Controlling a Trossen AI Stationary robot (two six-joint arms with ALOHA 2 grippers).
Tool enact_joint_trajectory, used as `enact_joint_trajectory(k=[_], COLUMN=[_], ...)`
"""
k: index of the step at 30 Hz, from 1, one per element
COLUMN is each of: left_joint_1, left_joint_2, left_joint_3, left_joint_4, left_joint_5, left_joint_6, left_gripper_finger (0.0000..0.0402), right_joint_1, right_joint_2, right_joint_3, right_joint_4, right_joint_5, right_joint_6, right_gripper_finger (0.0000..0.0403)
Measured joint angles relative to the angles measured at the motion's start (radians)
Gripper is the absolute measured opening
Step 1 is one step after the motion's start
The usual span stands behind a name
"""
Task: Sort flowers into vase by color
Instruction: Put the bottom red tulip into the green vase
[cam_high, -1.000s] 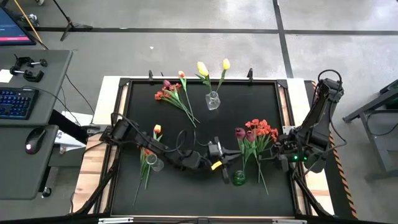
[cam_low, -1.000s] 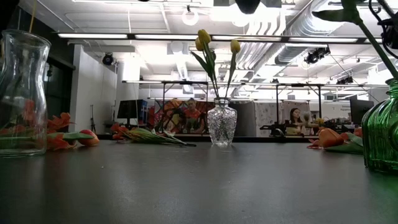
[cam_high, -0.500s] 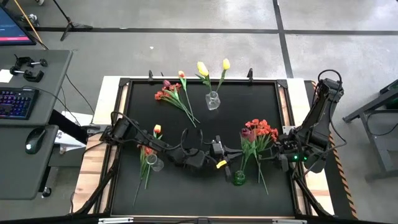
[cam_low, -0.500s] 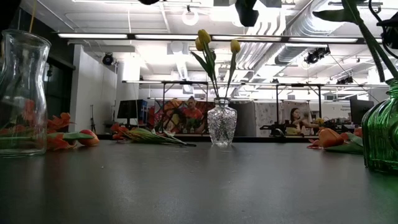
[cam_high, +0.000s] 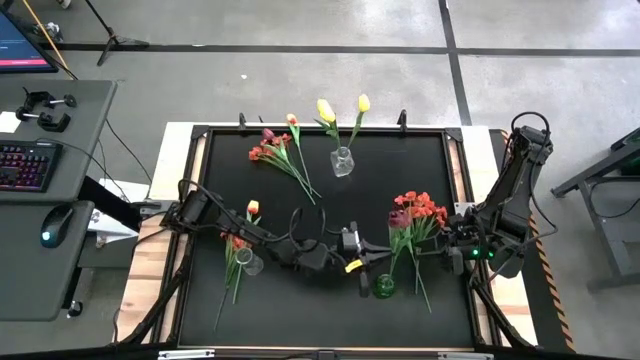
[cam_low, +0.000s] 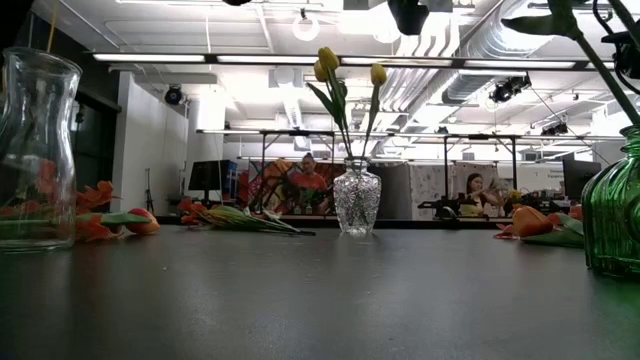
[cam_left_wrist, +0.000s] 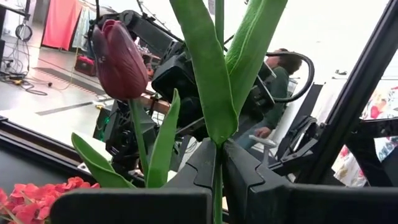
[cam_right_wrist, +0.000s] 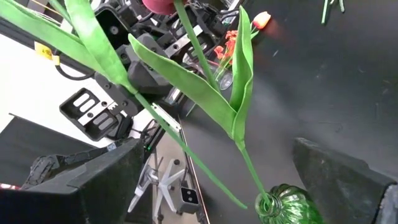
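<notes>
The maroon tulip (cam_high: 399, 216) has shifted toward the red bunch (cam_high: 422, 208), its stem still outside the green vase (cam_high: 384, 287). The left gripper (cam_left_wrist: 217, 171) clenches that stem; the right gripper (cam_high: 452, 240) waits nearby, fingers spread wide.

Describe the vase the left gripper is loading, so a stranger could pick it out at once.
Start at the black table and go to its near edge, right of centre, beside the loose red tulips. The green glass vase stands there, a maroon tulip stem in its neck, another held by the left gripper. The other two vases are clear.
</notes>
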Motion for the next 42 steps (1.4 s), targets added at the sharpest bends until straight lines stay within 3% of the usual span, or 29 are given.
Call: enact_joint_trajectory(k=[14,28,33,42], left_joint_1=[0.033,0.034,0.034,0.037], left_joint_2=[0.029,0.029,0.029,0.029], left_joint_3=[0.000,-0.001,-0.001,-0.001], left_joint_4=[0.010,-0.093,-0.143,-0.185], left_joint_5=[0.010,0.099,0.115,0.213], left_joint_6=[0.003,-0.001,0.106,0.065], left_gripper_finger=[0.0000,0.0013,0.0041,0.0130], right_joint_1=[0.000,0.000,0.000,0.000], right_joint_2=[0.000,0.000,0.000,0.000], right_joint_3=[0.000,0.000,0.000,0.000], right_joint_4=[0.000,-0.008,-0.013,-0.014], right_joint_5=[0.001,0.001,0.000,-0.058], right_joint_6=[0.003,0.002,0.002,0.013], right_gripper_finger=[0.0399,0.0399,0.0399,0.0399])
